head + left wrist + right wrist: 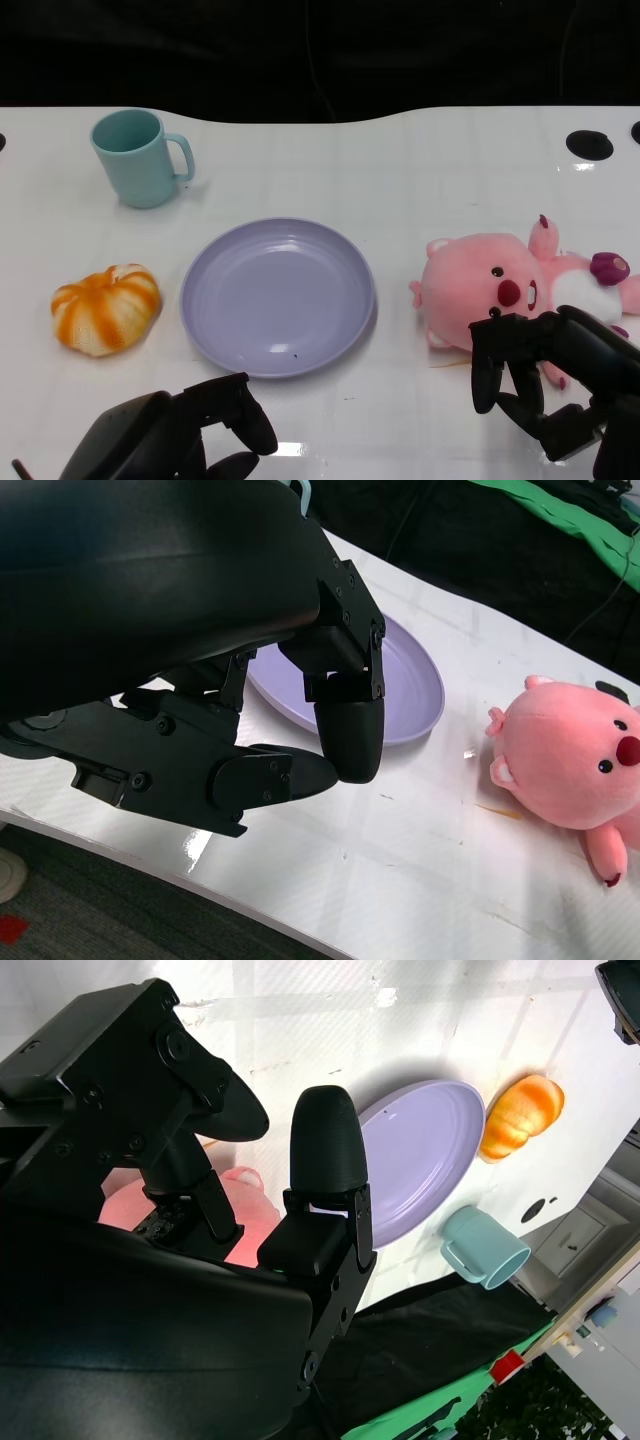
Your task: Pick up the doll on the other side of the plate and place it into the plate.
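Both hands, left (190, 425) and right (545, 385), released, hovering over glossy white tabletop (400, 180); pink doll (500, 285) lies right of lilac plate (278, 296); black backdrop behind.

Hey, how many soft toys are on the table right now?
1: a pink doll right of the plate, under the right hand. None appear hidden.
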Robot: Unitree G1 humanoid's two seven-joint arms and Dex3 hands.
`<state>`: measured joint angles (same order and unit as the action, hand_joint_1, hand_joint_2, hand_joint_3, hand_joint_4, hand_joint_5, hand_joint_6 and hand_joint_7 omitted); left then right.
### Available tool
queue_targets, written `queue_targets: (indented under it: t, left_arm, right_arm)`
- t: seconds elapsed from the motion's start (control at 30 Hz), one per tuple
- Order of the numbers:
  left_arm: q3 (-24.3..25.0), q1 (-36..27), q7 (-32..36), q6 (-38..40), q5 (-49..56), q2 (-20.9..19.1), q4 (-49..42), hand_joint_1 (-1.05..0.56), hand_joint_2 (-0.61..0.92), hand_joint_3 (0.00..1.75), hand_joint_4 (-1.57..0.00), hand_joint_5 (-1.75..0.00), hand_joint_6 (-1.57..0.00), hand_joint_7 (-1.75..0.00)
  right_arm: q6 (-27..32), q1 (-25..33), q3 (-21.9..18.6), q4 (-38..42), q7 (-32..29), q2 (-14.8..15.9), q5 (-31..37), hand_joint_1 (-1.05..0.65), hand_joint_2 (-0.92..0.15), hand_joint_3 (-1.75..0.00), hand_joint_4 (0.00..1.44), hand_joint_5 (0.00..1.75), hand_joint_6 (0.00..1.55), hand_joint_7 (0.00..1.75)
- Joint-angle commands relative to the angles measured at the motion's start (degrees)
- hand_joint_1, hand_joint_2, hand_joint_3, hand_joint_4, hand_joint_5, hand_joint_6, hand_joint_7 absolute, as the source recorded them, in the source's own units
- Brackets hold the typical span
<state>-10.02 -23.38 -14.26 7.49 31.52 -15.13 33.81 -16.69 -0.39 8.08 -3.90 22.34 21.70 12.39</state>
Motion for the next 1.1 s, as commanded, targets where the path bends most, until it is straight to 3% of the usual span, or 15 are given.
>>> queue_targets:
  t: [0.03,0.8,0.97,1.0,1.1]
  left_arm:
    - [0.42,-0.01,-0.11,-0.08,-0.33,-0.86,0.41,-0.29,0.92,0.44,-0.61,-1.75,-0.57,-1.32]
    - [0.53,0.12,-0.17,-0.17,-0.65,-0.94,0.36,-0.28,0.92,0.44,-0.62,-1.75,-0.59,-1.30]
    - [0.65,0.20,0.02,-0.61,-0.87,-1.07,0.05,-0.29,0.92,0.44,-0.61,-1.75,-0.59,-1.31]
    - [0.69,0.22,0.05,-0.70,-0.92,-1.10,-0.02,-0.29,0.92,0.44,-0.61,-1.75,-0.58,-1.31]
    - [0.73,0.26,-0.15,-0.40,-0.89,-1.14,0.22,-0.29,0.92,0.44,-0.62,-1.75,-0.58,-1.31]
  right_arm:
    - [-0.55,-0.51,-0.09,-0.01,0.03,0.64,-0.44,-0.03,-0.31,-1.38,0.91,1.75,0.82,1.42]
    - [0.46,-0.51,-0.22,-0.79,-0.21,0.57,0.07,-0.03,-0.30,-1.37,0.91,1.75,0.81,1.40]
    - [0.56,-0.49,-0.57,-1.16,-1.76,-0.54,-0.18,-0.03,-0.35,-1.26,0.82,1.69,0.85,1.07]
    - [0.03,-0.61,-0.69,-0.86,-2.21,-0.86,-0.50,-0.03,-0.38,-1.21,0.81,1.62,0.86,1.01]
    - [-0.76,-0.91,-1.08,-0.40,-3.45,-1.76,-0.89,-0.04,-0.48,-0.93,0.80,1.21,0.87,0.73]
